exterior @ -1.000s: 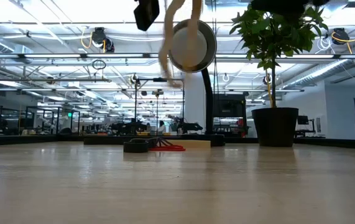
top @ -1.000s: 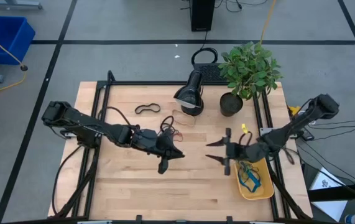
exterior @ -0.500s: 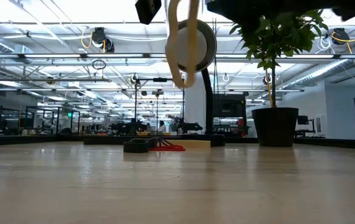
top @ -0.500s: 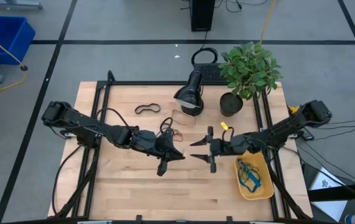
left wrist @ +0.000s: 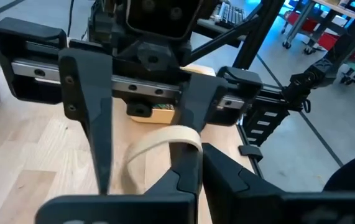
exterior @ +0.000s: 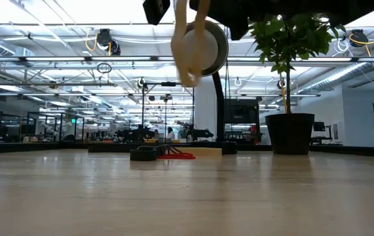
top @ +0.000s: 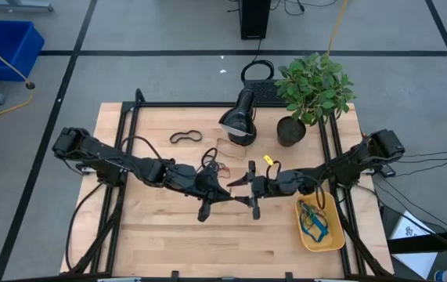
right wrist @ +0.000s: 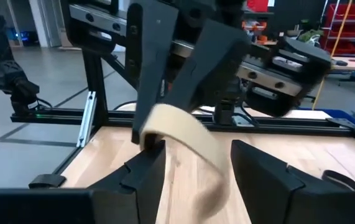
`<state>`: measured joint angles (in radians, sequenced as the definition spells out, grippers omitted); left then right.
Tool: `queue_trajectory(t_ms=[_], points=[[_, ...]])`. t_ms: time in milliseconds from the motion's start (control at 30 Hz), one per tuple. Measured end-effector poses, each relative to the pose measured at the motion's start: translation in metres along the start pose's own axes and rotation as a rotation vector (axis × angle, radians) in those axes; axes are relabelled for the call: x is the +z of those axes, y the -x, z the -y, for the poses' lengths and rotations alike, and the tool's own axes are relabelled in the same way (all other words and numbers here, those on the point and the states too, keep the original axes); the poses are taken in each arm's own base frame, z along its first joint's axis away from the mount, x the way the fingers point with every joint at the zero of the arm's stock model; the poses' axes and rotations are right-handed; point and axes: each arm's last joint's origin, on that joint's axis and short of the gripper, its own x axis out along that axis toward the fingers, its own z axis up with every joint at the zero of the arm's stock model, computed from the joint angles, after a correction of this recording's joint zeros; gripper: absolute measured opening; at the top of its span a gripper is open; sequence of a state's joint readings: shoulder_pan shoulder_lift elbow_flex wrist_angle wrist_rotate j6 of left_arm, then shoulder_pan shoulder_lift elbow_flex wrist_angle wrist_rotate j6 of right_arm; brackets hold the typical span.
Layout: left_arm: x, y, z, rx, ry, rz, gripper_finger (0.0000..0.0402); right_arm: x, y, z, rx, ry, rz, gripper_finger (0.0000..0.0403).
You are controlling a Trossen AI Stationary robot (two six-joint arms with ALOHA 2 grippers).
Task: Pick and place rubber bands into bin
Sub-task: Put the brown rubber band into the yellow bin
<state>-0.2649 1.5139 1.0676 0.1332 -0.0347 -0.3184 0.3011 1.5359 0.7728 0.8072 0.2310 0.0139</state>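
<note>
My two hands meet at mid-tabletop over a tan rubber band

My left hand (top: 217,195) pinches the tan rubber band (left wrist: 165,140), raised; my right hand (top: 245,188), fingers wide, reaches level from 3 o'clock, facing it. The bin (top: 334,235) sits at 4 o'clock.

Tan rubber band (left wrist: 162,144), seemingly plain

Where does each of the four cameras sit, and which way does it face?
High: above, facing straight down on the table; both arms show, left tool facing right tool.
Low: at tabletop height, facing the plant pot and room; a tan band hangs above.
Left wrist: on the left arm, past its fingers, facing the right tool.
Right wrist: on the right arm, past its fingers, facing the left tool.
Shared: both wrist views show the tan band.
</note>
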Motion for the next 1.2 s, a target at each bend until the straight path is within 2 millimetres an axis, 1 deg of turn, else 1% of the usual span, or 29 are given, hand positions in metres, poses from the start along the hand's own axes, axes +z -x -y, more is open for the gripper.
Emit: queue_trajectory(t_ms=[67, 167, 333, 433, 467, 567, 667, 967, 1133, 1200], points=[[0.0, 0.0, 0.0001, 0.0, -0.001, 0.0, 0.0014, 0.0005, -0.0006, -0.0002, 0.0, 0.003, -0.012, 0.0162], [0.0, 0.0, 0.0, 0.001, -0.002, 0.0, 0.0006, -0.0004, 0.0, 0.0001, -0.002, 0.009, -0.037, 0.0131], [-0.0001, 0.0, -0.0001, 0.001, 0.001, -0.001, 0.0021, -0.0005, 0.0001, 0.0003, -0.002, 0.009, -0.039, 0.006], [-0.0001, 0.0, -0.0001, 0.001, 0.0, -0.001, 0.0018, -0.0008, 0.0001, 0.0003, -0.002, 0.01, -0.042, 0.0015], [-0.0001, 0.0, -0.0001, 0.001, 0.0, -0.001, 0.0014, -0.0009, 0.0001, 0.0003, -0.002, 0.01, -0.043, 0.0008], [0.0, 0.0, -0.0003, 0.002, 0.001, -0.001, 0.0006, -0.0021, 0.0002, 0.0002, -0.002, 0.004, -0.055, 0.0009], [-0.0002, 0.0, -0.0004, 0.003, 0.017, -0.002, 0.0016, -0.0041, 0.0003, 0.0003, -0.003, -0.015, -0.076, 0.0004], [-0.0003, 0.0, -0.0001, -0.005, 0.005, -0.005, 0.0091, -0.0041, 0.0003, 0.0003, -0.005, -0.026, -0.076, 0.0002], [-0.0009, 0.0, -0.0004, -0.002, 0.028, -0.011, 0.0152, -0.0035, 0.0006, 0.0004, -0.005, -0.035, -0.074, 0.0002], [-0.0035, 0.0001, -0.001, -0.002, 0.026, -0.04, 0.0177, 0.0003, 0.0026, 0.0008, -0.005, -0.031, -0.065, 0.0001]])
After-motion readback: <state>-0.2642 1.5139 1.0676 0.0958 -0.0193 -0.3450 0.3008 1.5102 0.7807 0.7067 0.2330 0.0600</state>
